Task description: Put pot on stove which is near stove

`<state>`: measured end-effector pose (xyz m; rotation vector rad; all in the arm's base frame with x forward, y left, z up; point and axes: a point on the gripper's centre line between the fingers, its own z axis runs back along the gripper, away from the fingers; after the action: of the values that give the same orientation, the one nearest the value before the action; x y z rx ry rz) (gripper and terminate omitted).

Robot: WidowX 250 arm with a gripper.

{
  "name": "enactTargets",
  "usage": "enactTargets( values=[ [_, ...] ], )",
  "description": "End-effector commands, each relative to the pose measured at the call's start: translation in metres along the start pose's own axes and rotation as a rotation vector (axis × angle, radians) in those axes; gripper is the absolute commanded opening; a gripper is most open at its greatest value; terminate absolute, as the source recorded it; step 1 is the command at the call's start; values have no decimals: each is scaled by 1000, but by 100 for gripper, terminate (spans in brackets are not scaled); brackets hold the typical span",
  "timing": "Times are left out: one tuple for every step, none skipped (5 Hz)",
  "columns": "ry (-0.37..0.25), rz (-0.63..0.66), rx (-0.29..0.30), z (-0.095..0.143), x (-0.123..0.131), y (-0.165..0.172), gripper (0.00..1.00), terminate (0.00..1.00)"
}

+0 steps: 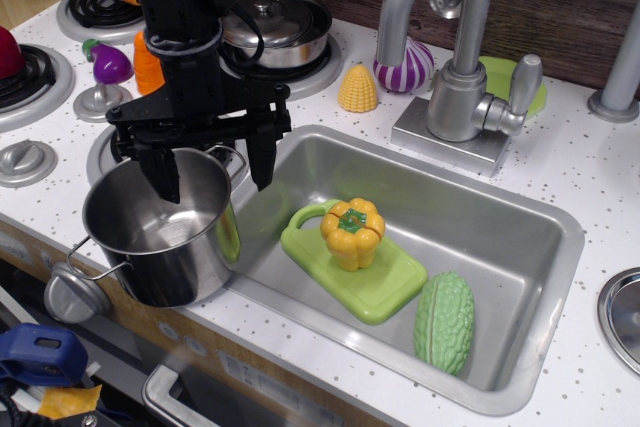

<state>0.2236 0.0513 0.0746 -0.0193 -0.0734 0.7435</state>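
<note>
Clearly open, the gripper (214, 169) straddles the rim of the pot (162, 227), one finger inside, gripping nothing. That pot sits at the tabletop's (560, 162) front edge, in front of a stove (100, 154) burner, not on it, so placement isn't nearly done. Close by: sink (500, 247), lidded pan (275, 32), knobs (72, 295).

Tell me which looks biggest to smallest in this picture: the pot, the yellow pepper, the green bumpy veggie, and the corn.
1. Pot, biggest by far, though it sits closest to the camera.
2. Green bumpy veggie.
3. Yellow pepper, close to the veggie, a little smaller.
4. Corn, smallest, but farther back, so it may look smaller than it is.
</note>
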Motion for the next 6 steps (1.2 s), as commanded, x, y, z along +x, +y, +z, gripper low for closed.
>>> enactTargets(
  values=[
    [0, 0, 0, 0, 0, 0, 100, 0],
    [5, -8, -21, -6, -3, 2, 100, 0],
    [4, -16, -38, -13, -7, 3, 100, 0],
    [-4, -18, -54, -21, -9, 5, 100, 0],
    [2, -24, -78, -31, -7, 9, 100, 0],
    [3, -13, -100, -39, -6, 11, 100, 0]
  ],
)
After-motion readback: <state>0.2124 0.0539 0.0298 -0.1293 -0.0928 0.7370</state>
